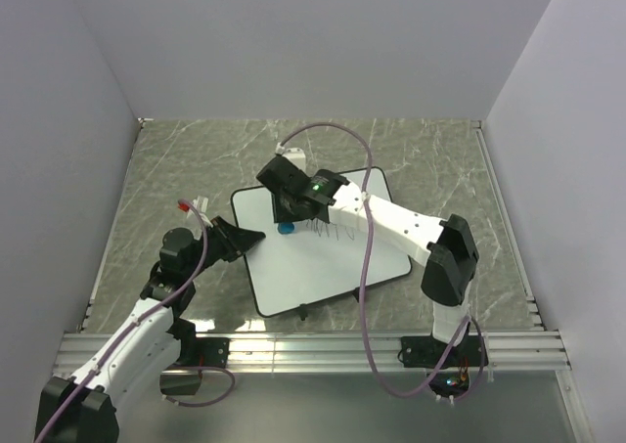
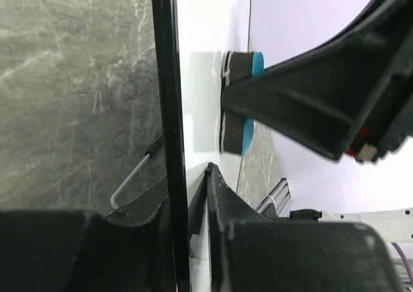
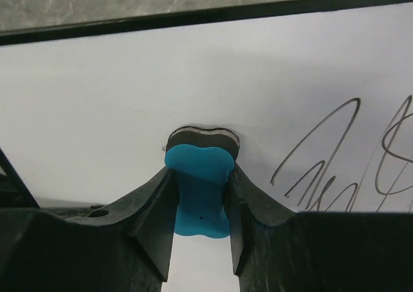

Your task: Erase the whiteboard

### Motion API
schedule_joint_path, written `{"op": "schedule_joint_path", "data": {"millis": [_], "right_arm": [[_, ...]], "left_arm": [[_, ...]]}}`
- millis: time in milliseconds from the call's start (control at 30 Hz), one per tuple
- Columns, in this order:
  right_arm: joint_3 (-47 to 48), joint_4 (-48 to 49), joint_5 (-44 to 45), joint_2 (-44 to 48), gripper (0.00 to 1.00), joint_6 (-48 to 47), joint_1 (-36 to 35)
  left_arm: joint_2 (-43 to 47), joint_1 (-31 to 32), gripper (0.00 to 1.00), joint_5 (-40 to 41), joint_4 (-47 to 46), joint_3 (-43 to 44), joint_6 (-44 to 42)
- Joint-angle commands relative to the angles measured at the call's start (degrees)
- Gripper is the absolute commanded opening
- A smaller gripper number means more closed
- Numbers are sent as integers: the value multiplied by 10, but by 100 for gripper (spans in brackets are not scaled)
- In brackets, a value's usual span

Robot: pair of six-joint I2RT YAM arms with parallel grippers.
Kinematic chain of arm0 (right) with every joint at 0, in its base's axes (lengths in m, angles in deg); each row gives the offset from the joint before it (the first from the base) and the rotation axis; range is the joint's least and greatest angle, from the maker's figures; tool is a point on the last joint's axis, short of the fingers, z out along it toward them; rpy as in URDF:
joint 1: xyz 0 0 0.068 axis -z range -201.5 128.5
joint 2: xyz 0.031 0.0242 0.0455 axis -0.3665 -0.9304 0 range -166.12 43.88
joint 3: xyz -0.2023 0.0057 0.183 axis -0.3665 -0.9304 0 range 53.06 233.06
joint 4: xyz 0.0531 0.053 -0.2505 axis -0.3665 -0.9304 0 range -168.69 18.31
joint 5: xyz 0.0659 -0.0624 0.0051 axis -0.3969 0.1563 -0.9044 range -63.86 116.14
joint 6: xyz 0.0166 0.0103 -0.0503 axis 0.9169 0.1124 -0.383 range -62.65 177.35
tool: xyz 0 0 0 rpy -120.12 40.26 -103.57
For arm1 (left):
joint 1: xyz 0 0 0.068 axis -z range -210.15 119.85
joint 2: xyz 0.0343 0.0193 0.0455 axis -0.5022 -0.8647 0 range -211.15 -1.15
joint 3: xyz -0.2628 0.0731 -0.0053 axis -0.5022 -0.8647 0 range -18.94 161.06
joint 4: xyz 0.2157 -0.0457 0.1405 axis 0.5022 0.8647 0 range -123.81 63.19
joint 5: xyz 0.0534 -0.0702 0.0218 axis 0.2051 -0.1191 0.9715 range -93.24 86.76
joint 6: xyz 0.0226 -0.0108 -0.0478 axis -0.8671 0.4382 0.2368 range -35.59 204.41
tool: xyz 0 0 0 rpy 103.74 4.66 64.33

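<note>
Whiteboard [image 1: 323, 267] stands tilted and skewed at the centre of the top view, on the grey marbled table [image 1: 176, 169]. At its left edge the left hand [image 1: 246, 237] is clamped onto the black rim [image 2: 169, 79]. Right of that, the right hand [image 1: 287, 224] pinches a blue eraser [image 3: 197, 195], its felt face against the white surface. Black scribbles [image 3: 329, 163] lie just right of it.

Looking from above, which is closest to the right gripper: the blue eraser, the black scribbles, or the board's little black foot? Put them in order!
1. The blue eraser: pinched in the right gripper, on the whiteboard.
2. The black scribbles: just to the eraser's right on the board.
3. The little black foot: at the board's near edge, farthest away.
</note>
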Motion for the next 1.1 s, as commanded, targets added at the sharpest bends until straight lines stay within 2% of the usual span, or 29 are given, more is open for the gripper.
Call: {"op": "schedule_joint_path", "data": {"millis": [0, 167, 433, 633, 800, 1067], "right_arm": [[-28, -9, 7, -6, 0, 20, 51], [-205, 62, -19, 85, 0, 43, 93], [-421, 95, -5, 195, 0, 46, 62], [-510, 120, -21, 259, 0, 85, 41], [-456, 118, -21, 248, 0, 65, 41], [-208, 77, -4, 131, 0, 26, 41]], "left_arm": [[-6, 21, 0, 21, 121, -9, -63], [3, 26, 0, 33, 133, -5, -62], [0, 29, 0, 38, 138, -1, -64], [1, 32, 0, 38, 139, -2, -62], [-7, 35, 0, 32, 133, -2, -63], [-19, 39, 0, 29, 143, 27, -72]]}}
